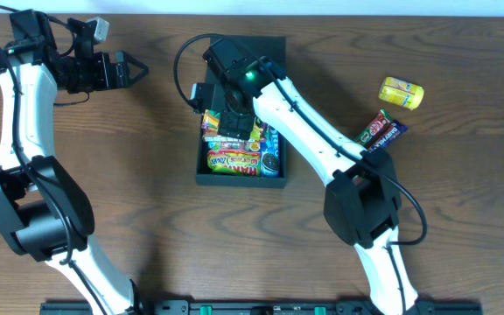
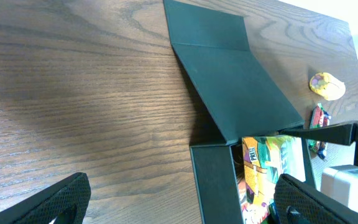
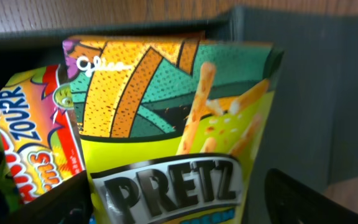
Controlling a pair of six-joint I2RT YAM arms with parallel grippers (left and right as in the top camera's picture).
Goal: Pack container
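Note:
The container (image 1: 239, 181), a dark box with its flap lid (image 1: 268, 45) folded back, lies mid-table and holds several snack packets. My right gripper (image 1: 233, 121) reaches down into it. In the right wrist view an upright yellow-green Pretz box (image 3: 179, 130) stands between the open fingers (image 3: 309, 199), with a gap on its right side, next to a red Zour packet (image 3: 36, 143) and the container wall (image 3: 328, 93). My left gripper (image 1: 134, 68) hangs open and empty at the far left. Its wrist view looks across the wood at the container (image 2: 213, 180).
Right of the container lie a yellow packet (image 1: 401, 93), a red bar (image 1: 374, 129) and a dark blue bar (image 1: 390, 136). The right arm stretches diagonally over the container's right side. Bare wood lies between the left gripper and the container.

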